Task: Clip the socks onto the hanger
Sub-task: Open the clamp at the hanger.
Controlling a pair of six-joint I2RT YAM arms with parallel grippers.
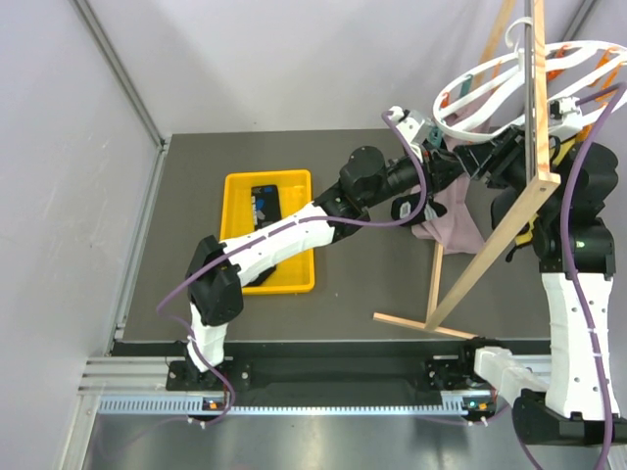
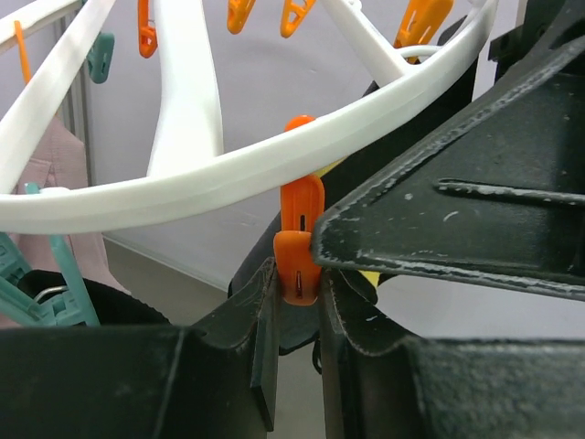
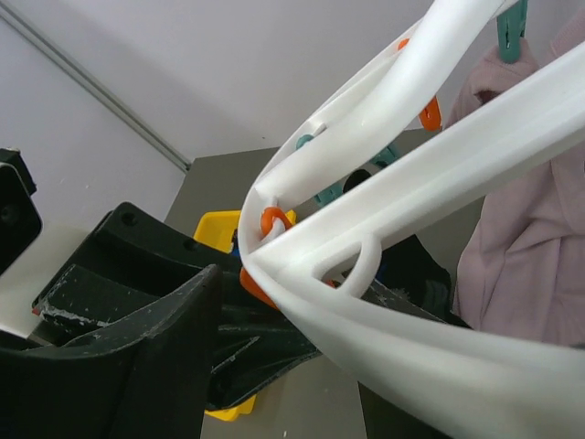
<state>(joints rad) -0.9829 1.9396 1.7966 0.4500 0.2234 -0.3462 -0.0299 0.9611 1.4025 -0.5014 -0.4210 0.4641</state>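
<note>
The white ring hanger [image 1: 509, 73] hangs on a light wooden frame [image 1: 509, 220] at the back right. My left gripper [image 1: 460, 157] reaches up to its rim. In the left wrist view it [image 2: 298, 302] is shut on an orange clip [image 2: 302, 215] hanging from the rim [image 2: 183, 183]. A dark shape shows behind the clip; I cannot tell what it is. A black sock [image 1: 265, 201] lies in the yellow tray [image 1: 235, 186]. My right gripper [image 1: 495, 159] is right beside the left one under the rim; the ring [image 3: 439, 174] hides part of its jaws.
A pink-mauve garment [image 1: 453, 220] hangs from the hanger, also in the right wrist view [image 3: 521, 256]. Other orange and teal clips [image 2: 101, 55] hang around the rim. The frame's base bar [image 1: 421, 325] lies on the table near the front edge.
</note>
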